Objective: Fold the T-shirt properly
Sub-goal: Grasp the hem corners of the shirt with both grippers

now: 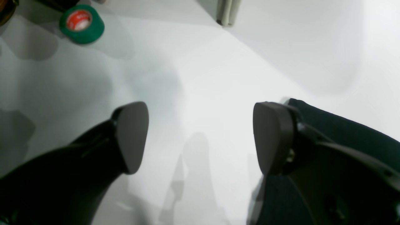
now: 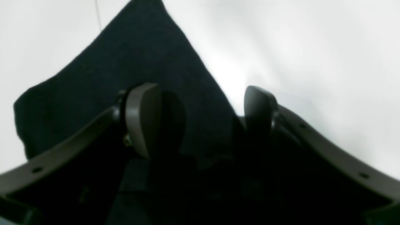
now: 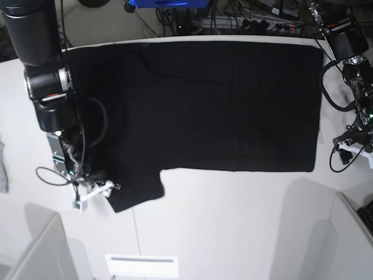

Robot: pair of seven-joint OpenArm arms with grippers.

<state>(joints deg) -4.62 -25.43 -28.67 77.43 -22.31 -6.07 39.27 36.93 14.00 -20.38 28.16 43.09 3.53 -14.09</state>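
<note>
1. Jaws on both arms stand apart and hold nothing: the right gripper (image 2: 200, 122) has one pad over black cloth and the other at the cloth's edge, while the left gripper (image 1: 200, 137) spans bare white table (image 1: 218, 81) with cloth only behind its right-hand finger.

2. Spread flat on the table, plain side up, the T-shirt (image 3: 215, 105) has its body lying across the base view, and one sleeve (image 3: 137, 189) sticks out toward the camera at the lower left.

3. My judgement is that this is the step of taking hold for a fold. The sleeve lies unfolded and neither gripper has cloth yet.

4. Next, the right gripper likely needs only to close on one layer. The left gripper needs to shift onto the hem (image 3: 317, 111) at its side, since it now sits just off the cloth.

5. In the base view the right arm (image 3: 49, 87) reaches down along the shirt's left border, its wrist beside the sleeve. The left arm (image 3: 355, 64) hangs at the opposite border, bent downward, with its gripper too small there to read.

6. A green tape roll (image 1: 82, 23) sits well apart from the shirt.
</note>
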